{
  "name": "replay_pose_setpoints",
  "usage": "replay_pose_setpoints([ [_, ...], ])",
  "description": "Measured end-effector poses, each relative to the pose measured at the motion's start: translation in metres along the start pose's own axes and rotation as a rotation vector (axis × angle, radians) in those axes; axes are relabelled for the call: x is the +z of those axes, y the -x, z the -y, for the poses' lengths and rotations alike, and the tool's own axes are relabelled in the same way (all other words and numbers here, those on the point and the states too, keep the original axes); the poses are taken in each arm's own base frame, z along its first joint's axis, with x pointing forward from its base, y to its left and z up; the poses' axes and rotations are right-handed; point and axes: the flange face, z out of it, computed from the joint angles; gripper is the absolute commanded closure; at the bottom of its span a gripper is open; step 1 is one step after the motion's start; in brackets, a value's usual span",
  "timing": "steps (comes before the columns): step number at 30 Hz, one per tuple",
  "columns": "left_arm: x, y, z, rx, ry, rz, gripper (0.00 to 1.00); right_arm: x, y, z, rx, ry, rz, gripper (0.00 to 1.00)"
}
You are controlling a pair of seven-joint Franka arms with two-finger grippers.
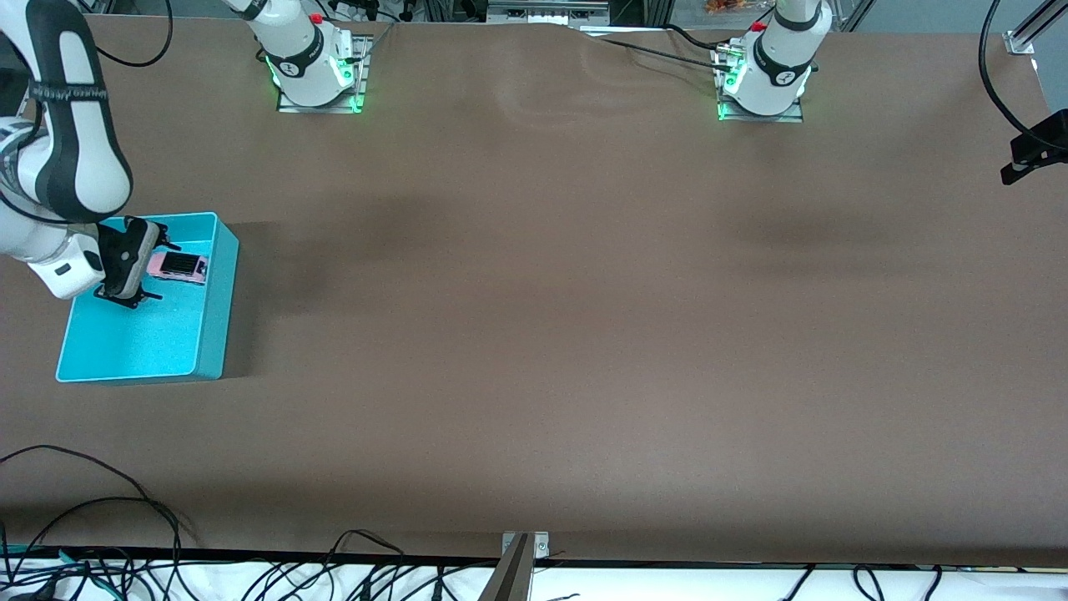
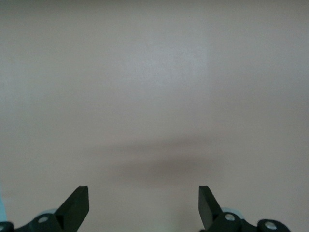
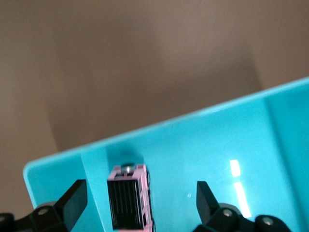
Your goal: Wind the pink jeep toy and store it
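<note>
Right gripper [image 1: 151, 269]: I see it low over the bin at the right arm's end of the table, reaching in from that end. Its fingers [image 3: 72, 200] stand wide apart and grip nothing.
Jeep [image 1: 177, 267]: it sits between my right gripper's spread fingers, touching neither that I can make out. In the right wrist view the jeep [image 3: 129, 197] shows its black ribbed roof upward, pale pink body around it, a dark wheel at one side.
Jeep's place: I read it as inside the bin, in the part farther from the front camera, close to the wall. Whether its wheels rest on the floor I cannot tell for sure.
Bin [image 1: 213, 321]: turquoise, open-topped, on the table under the right gripper; from the right wrist I see its rim [image 3: 159, 126] and glossy floor with the table past it.
Left gripper [image 2: 144, 208]: I see both fingers [image 2: 77, 205] spread wide in the left wrist view, nothing between them, only bare table below. The front view shows just this arm's base [image 1: 766, 71] and its gripper at the right edge; the arm waits.
Table [image 1: 584, 317]: brown cloth, with cables along the edge nearest the front camera.
</note>
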Motion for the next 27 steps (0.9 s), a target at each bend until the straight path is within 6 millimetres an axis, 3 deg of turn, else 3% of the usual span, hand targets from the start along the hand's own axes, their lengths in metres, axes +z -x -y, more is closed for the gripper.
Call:
replay_pose_setpoints([
  [4, 0.000, 0.000, 0.000, 0.000, 0.000, 0.000, 0.00, -0.023, -0.031, 0.004, 0.085, 0.038, -0.017, 0.00],
  [10, 0.000, 0.000, 0.000, 0.000, 0.000, 0.000, 0.00, -0.044, -0.050, 0.008, 0.199, 0.066, -0.040, 0.00],
  [14, 0.000, 0.000, 0.000, 0.000, 0.000, 0.000, 0.00, -0.058, -0.074, 0.011, 0.276, 0.068, -0.057, 0.00],
  [19, 0.000, 0.000, 0.000, 0.000, 0.000, 0.000, 0.00, -0.089, -0.108, 0.017, 0.405, 0.058, -0.078, 0.00],
  [27, 0.000, 0.000, 0.000, 0.000, 0.000, 0.000, 0.00, -0.144, -0.145, 0.038, 0.649, 0.058, -0.051, 0.00],
])
